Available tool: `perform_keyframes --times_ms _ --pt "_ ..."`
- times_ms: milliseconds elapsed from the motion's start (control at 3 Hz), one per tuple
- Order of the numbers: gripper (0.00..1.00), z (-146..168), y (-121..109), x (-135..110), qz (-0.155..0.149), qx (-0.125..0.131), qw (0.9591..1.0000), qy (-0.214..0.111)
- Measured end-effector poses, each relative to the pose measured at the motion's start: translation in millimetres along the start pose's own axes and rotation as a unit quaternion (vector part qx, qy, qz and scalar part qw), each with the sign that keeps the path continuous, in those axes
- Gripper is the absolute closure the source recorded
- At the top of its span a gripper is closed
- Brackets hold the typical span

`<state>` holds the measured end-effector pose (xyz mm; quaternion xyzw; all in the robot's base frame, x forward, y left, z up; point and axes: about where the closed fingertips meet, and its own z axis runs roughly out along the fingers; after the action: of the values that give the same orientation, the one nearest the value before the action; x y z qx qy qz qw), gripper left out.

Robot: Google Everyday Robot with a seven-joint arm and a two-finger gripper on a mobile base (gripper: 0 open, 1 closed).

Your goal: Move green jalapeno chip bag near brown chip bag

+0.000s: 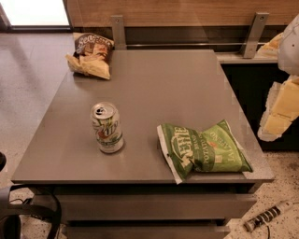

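Green foil chip bag front-right on grey surface; brown chip bag back-left (well apart); hand beyond right edge.

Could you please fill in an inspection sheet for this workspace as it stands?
Surface: grey table, flat top.
Job's things: green bag lying front right; brown bag at the back left corner, far apart.
Clutter: soda can upright, front left.
Grippers: gripper at the right edge, beside the table, clear of the green bag.
Cables: black cables on the floor, lower left.
Surroundings: speckled floor; wooden wall panel.
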<state>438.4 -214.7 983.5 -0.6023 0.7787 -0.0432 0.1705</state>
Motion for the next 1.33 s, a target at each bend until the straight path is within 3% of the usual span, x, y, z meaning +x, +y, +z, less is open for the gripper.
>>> perform_keyframes --times_ms 333,667,1000,1333 --pt "0.0 0.0 0.0 0.0 0.0 0.0 1.0 0.0" --pt "0.0 11.6 4.0 -1.7 0.001 0.001 0.9998 -0.021" --pt "0.0 44.1 11.2 -5.0 0.002 -0.006 0.9968 -0.08" --pt "0.0 76.3 17.9 -11.5 0.003 -0.024 0.9951 -0.096"
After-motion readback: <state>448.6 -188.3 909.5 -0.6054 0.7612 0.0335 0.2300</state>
